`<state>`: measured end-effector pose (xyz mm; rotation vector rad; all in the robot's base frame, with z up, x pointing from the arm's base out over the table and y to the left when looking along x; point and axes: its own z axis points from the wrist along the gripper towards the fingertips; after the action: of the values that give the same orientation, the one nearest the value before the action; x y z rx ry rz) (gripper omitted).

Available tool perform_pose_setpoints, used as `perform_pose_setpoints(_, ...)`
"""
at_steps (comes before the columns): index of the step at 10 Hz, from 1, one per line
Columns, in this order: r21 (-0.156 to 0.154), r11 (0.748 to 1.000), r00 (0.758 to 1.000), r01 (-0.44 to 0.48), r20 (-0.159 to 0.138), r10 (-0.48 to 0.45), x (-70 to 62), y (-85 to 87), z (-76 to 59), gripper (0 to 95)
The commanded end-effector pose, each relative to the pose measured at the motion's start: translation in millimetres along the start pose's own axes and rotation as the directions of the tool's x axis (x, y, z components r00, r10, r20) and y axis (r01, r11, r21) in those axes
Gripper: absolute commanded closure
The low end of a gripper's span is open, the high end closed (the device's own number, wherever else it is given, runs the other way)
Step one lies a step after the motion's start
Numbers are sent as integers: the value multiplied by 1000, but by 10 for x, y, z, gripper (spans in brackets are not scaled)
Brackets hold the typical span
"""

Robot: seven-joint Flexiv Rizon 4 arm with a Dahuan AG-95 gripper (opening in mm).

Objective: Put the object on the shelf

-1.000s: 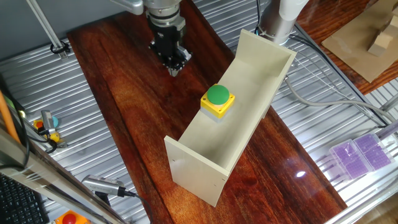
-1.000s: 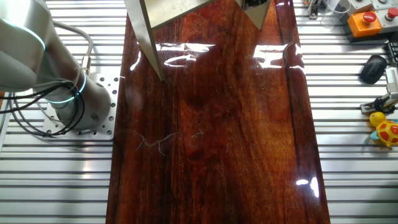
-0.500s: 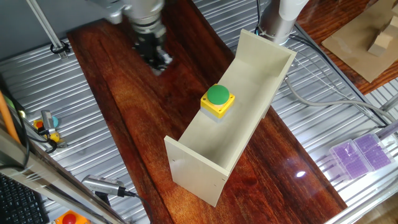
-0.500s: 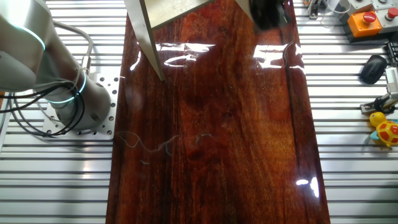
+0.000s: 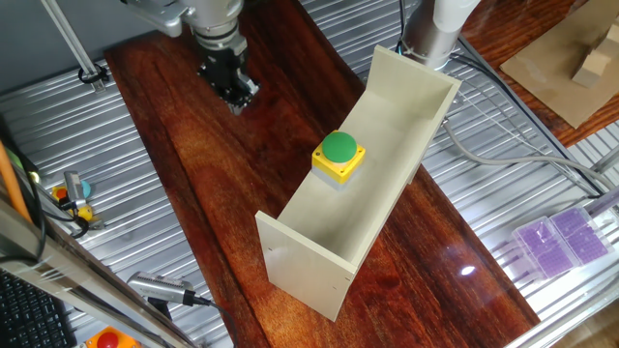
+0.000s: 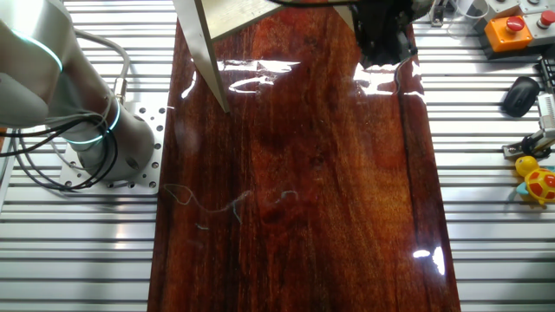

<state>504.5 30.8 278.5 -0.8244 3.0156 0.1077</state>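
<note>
The yellow box with the round green button (image 5: 338,156) sits upright inside the long cream shelf (image 5: 319,256), about midway along its trough. My gripper (image 5: 235,100) hangs over the dark wooden table, well to the left of the shelf and apart from the box; its fingers look close together and hold nothing. In the other fixed view the gripper (image 6: 382,54) shows as a dark shape near the top right of the table, and only an end panel of the shelf (image 6: 201,48) shows at the top left. The box is out of that view.
The robot base (image 6: 95,130) stands left of the table with cables. An orange device with a red button (image 6: 506,30), a black mouse (image 6: 520,94) and a yellow toy (image 6: 538,180) lie to the right. Purple trays (image 5: 566,237) and small wooden blocks (image 5: 590,63) lie beyond the shelf.
My gripper has moved away from the shelf, to the left across the table, with nothing in it. The box and the shelf have not moved.
</note>
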Motion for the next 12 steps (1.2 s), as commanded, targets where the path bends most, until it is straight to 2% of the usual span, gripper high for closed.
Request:
perform_pose_setpoints(1,16,998,999,-53,-12,53,-11,0,-1,950)
perform_pose_setpoints(2,16,999,999,-40,1,40,-13,-13,16,950)
perform_pose_setpoints(5,14,999,999,40,5,-40,-61,-291,326,950)
perform_pose_setpoints(7,11,995,995,98,13,-98,-41,-482,512,950)
perform_pose_setpoints(9,25,995,995,98,9,-98,-23,-505,533,950)
perform_pose_setpoints(12,22,995,995,94,9,-95,-24,-504,533,950)
